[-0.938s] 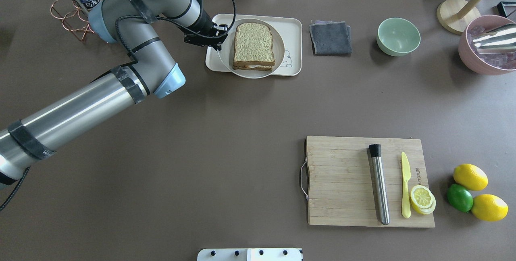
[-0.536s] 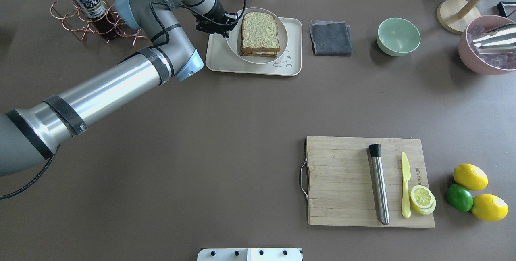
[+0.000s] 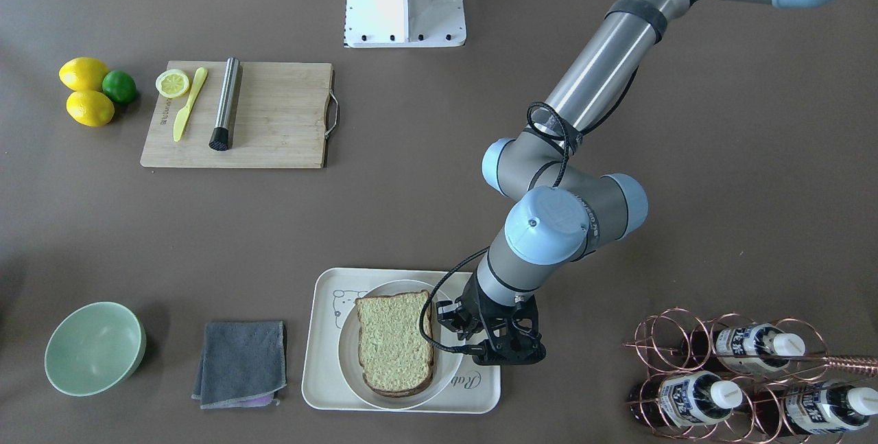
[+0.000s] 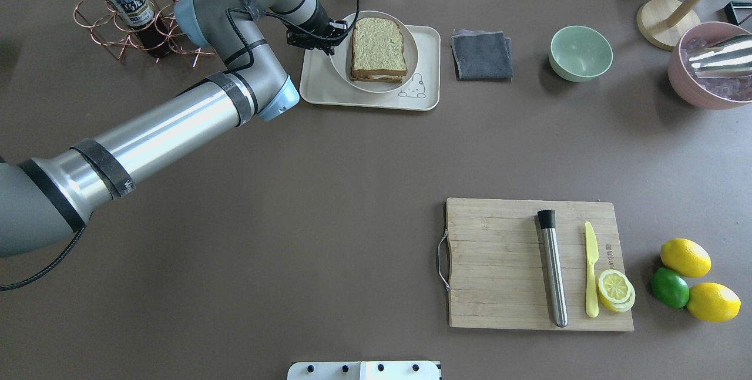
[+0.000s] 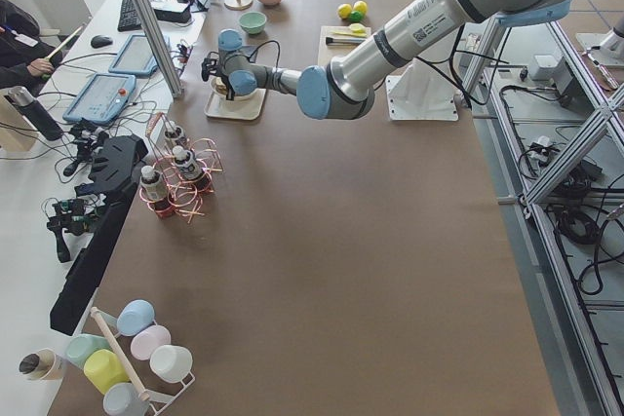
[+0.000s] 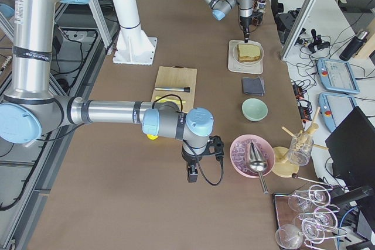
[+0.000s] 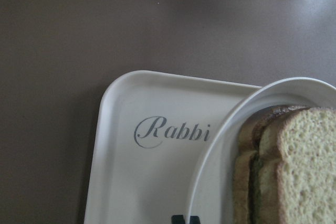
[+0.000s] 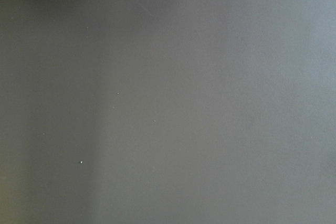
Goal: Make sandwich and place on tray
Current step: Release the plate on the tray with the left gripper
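Note:
The sandwich (image 4: 379, 48), two speckled tan bread slices with a white layer between, lies on a round white plate (image 4: 343, 69). The plate is over the cream tray (image 4: 317, 89), whose word "Rabbit" shows in the left wrist view (image 7: 173, 132). My left gripper (image 4: 336, 36) is shut on the plate's left rim; its fingertips (image 7: 178, 219) pinch the rim (image 7: 220, 145) beside the bread (image 7: 294, 166). I cannot tell whether the plate rests on the tray. My right gripper (image 6: 190, 174) hangs low over bare table far from the tray; I cannot tell whether it is open or shut.
A folded grey cloth (image 4: 482, 54) and a green bowl (image 4: 580, 53) lie right of the tray. A copper bottle rack (image 4: 123, 10) stands left of my left arm. A cutting board (image 4: 499, 262) with muddler, knife and lemon slice sits near right, lemons and a lime beside it.
My left gripper has carried the plate with the sandwich farther back and to the right over the tray. In the last half second it has barely shifted.

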